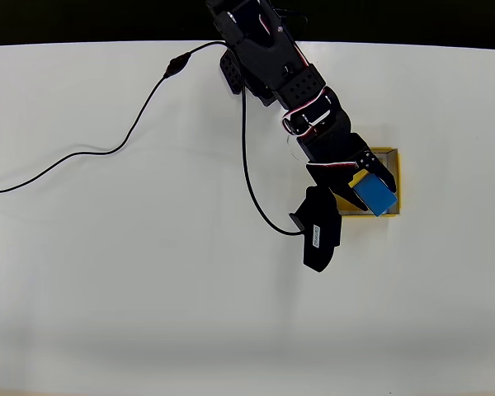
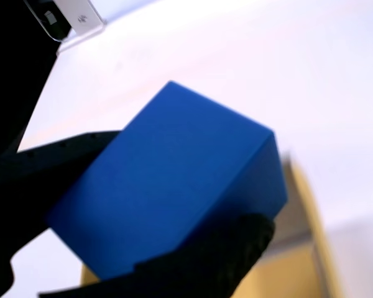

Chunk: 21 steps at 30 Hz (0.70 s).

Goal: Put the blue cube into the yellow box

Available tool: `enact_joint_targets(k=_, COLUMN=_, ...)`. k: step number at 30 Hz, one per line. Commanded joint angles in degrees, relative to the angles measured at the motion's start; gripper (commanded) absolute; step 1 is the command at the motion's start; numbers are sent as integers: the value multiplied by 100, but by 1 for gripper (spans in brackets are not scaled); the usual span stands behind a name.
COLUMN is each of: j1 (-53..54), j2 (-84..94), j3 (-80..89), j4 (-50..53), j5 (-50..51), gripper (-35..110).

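The blue cube (image 1: 374,195) hangs tilted over the yellow box (image 1: 396,169) at the right of the table in the overhead view. My gripper (image 1: 370,186) is shut on the cube, with a black finger on either side of it. In the wrist view the blue cube (image 2: 174,186) sits close up between a black finger (image 2: 56,167) on the left and another along the bottom, so my gripper (image 2: 168,211) grips it. Part of the yellow box (image 2: 304,248), with its thin wall, shows below and to the right. The arm hides most of the box's left half from overhead.
A black cable (image 1: 132,132) trails from the arm across the left of the white table (image 1: 148,289) to its left edge. The black camera mount (image 1: 318,235) juts out beside the box. The table's far edge meets a dark background at the top.
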Motion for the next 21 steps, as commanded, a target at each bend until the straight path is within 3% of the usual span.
enact_joint_targets(k=1, j1=-18, j2=396, j3=-167, j4=352, j5=53, gripper=16)
enact_joint_targets(k=21, j1=-132, j2=-466, j3=-35, j4=211, j5=-316, gripper=18)
